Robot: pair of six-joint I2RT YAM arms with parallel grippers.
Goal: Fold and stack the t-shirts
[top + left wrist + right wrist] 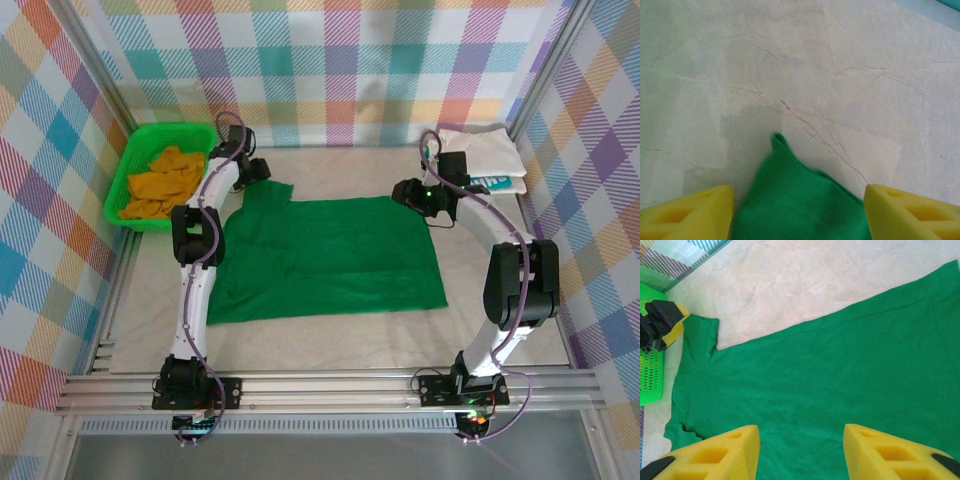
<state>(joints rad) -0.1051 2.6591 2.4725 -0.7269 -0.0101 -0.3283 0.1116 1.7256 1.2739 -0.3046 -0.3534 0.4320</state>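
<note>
green cloth, a sleeve tip of the dark green t-shirt (790, 205), pokes up between the yellow fingers (695, 210) of the left gripper (797, 189), which gapes wide and clamps nothing. the right gripper (800, 427) hangs less wide over the shirt's body. the left arm stretches forward along the shirt's left side; the right arm bends in at its far right corner. the shirt lies flat on the table (330, 335).
</note>
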